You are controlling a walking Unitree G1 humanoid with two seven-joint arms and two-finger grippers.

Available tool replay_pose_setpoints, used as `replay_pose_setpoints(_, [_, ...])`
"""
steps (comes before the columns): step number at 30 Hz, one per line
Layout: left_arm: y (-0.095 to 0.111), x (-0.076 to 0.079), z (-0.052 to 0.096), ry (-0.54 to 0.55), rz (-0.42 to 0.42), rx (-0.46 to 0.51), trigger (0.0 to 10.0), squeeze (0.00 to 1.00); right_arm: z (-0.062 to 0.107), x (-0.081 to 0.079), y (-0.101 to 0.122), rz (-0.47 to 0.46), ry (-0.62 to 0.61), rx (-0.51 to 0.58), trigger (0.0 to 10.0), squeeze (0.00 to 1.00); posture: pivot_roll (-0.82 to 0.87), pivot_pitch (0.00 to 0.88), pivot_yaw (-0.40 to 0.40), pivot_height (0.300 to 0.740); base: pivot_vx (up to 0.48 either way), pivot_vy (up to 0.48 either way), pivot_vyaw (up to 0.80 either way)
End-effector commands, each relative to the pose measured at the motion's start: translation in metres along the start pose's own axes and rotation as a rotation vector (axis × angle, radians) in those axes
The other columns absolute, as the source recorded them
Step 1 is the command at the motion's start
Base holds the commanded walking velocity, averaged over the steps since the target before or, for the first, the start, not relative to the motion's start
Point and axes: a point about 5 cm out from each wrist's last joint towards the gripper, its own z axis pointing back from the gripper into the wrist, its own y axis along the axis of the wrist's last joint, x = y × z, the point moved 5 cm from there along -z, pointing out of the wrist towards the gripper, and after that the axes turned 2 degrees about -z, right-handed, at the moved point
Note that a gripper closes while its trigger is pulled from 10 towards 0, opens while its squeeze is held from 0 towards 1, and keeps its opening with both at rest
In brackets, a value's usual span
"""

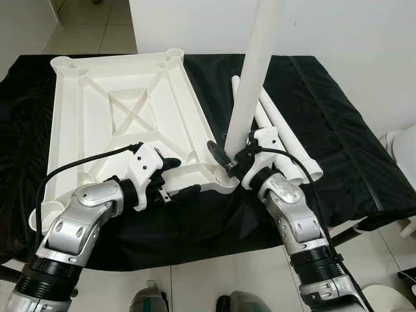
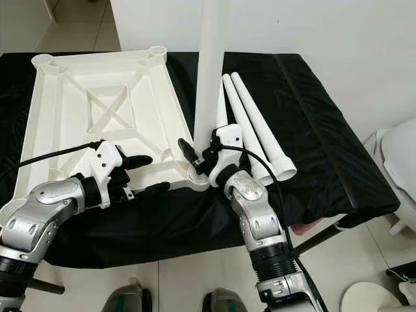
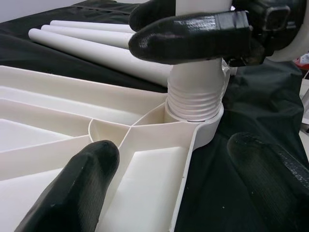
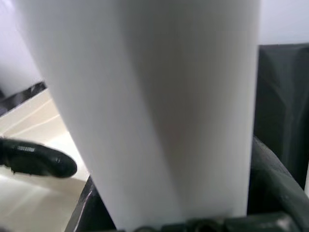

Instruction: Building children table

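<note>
While the white tabletop [image 1: 123, 123] lies upside down on the black-draped worktop [image 1: 338, 130], ribs up, one white leg [image 1: 250, 84] stands upright in its corner socket at about 5 o'clock of the slab. The leg's threaded end sits in the socket ring, part of the thread showing above it. The right hand [image 1: 229, 159] is clenched around the leg just above the socket. The left hand [image 1: 177, 179] rests at the tabletop's near edge, at 9 o'clock from the socket, fingers [image 3: 79, 188] spread and released, one over the ribs and one off the rim over the cloth. Spare legs [image 2: 257, 130] lie side by side on the cloth at 3 o'clock of the tabletop, just behind the right hand.
</note>
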Motion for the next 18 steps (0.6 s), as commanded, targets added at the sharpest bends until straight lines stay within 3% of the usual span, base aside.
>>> replay_pose_setpoints(1, [-0.001, -0.004, 0.001, 0.047, -0.004, -0.014, 10.0, 0.0, 0.008, -0.002, -0.022, 0.052, 0.016, -0.085, 10.0, 0.0, -0.01, 0.001, -0.032, 0.74, 0.0, 0.0, 0.0])
replay_pose_setpoints(10, [0.0, -0.003, 0.001, 0.043, -0.004, -0.015, 10.0, 0.0, 0.011, -0.009, -0.022, 0.097, 0.071, -0.083, 10.0, 0.0, -0.01, 0.003, -0.03, 0.74, 0.0, 0.0, 0.0])
replay_pose_setpoints(13, [0.0, -0.003, 0.002, 0.042, -0.003, -0.016, 10.0, 0.0, 0.014, -0.015, -0.022, 0.151, 0.107, -0.08, 10.0, 0.0, -0.01, 0.005, -0.03, 0.74, 0.0, 0.0, 0.0])
replay_pose_setpoints(18, [0.0, -0.003, 0.003, 0.042, -0.003, -0.018, 10.0, 0.0, 0.019, -0.004, -0.031, 0.003, 0.008, -0.065, 10.0, 0.0, -0.01, 0.015, -0.028, 0.74, 0.0, 0.0, 0.0])
